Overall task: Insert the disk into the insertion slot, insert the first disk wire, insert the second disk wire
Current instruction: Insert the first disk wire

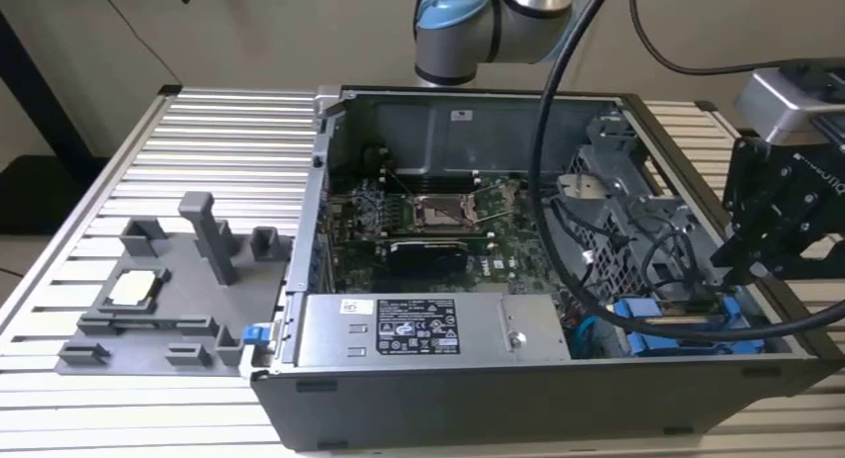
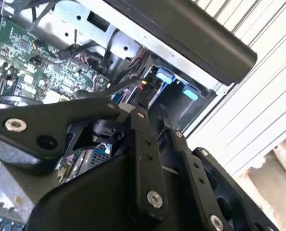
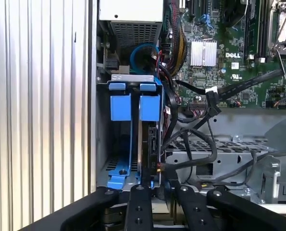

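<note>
1. On the ribbed tabletop (image 1: 198, 132) an open computer case (image 1: 528, 404) lies on its side. A grey fixture (image 1: 172, 310) stands outside the case, off its wall at the exterior view's left.
2. Inside the case, the grey power supply (image 1: 410, 329) lines the wall nearest the exterior camera, with the motherboard (image 1: 422, 221) behind it.
3. Black cables (image 3: 195, 139) loop from the motherboard across to the insertion slot (image 3: 133, 77) and crowd its motherboard side.
4. The disk (image 3: 150, 144) stands on edge in the slot between blue rails. Its long axis runs along the same case wall as the power supply, and its far end points toward the power supply.
5. The tool (image 3: 161, 188) sits at the disk's other end, right up against it. I cannot tell whether it grips the disk.
</note>
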Tool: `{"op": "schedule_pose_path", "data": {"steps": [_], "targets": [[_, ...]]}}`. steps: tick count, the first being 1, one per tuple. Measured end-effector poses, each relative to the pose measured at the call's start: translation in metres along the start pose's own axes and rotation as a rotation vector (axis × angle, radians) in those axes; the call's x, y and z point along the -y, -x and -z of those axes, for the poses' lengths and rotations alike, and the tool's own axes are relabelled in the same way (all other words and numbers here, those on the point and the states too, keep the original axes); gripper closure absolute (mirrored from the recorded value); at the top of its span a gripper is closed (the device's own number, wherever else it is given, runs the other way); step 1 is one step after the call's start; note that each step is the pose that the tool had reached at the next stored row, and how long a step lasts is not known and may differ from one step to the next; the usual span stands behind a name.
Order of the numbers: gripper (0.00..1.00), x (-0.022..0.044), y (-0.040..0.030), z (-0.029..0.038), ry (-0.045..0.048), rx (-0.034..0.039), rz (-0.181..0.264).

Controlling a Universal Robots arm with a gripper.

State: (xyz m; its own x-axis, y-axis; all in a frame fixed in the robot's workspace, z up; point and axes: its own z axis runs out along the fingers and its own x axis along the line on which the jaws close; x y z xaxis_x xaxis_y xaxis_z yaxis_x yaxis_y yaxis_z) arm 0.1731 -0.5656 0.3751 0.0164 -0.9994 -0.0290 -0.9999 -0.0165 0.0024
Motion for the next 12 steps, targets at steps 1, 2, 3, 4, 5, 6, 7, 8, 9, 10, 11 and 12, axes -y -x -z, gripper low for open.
{"op": "schedule_pose_path", "data": {"steps": [1,2,3,4,5,6,7,8,9,10,11,12], "targets": [[0.73,0.0,0.0,0.0,0.0,-0.0001,0.0],[0.73,0.0,0.0,0.0001,0.0,-0.0002,0.0],[0.73,0.0,0.0001,0.0001,0.0,-0.0002,0.0],[0.73,-0.0001,0.0001,0.0002,0.0,-0.0005,0.0],[0.73,-0.0004,0.0002,-0.0001,0.0,0.0,0.0],[0.73,-0.0006,0.0002,0.0001,-0.0002,-0.0004,0.0],[0.73,-0.0009,0.0002,-0.0001,-0.0003,-0.0002,0.0],[0.73,-0.0011,0.0003,-0.0001,-0.0005,-0.0003,0.0],[0.73,-0.0012,0.0003,-0.0001,-0.0007,-0.0004,0.0],[0.73,-0.0012,0.0003,-0.0002,-0.0007,-0.0003,0.0],[0.73,-0.0014,0.0003,-0.0002,-0.0008,-0.0003,0.0],[0.73,-0.0016,0.0003,-0.0002,-0.0008,-0.0002,0.0]]}}
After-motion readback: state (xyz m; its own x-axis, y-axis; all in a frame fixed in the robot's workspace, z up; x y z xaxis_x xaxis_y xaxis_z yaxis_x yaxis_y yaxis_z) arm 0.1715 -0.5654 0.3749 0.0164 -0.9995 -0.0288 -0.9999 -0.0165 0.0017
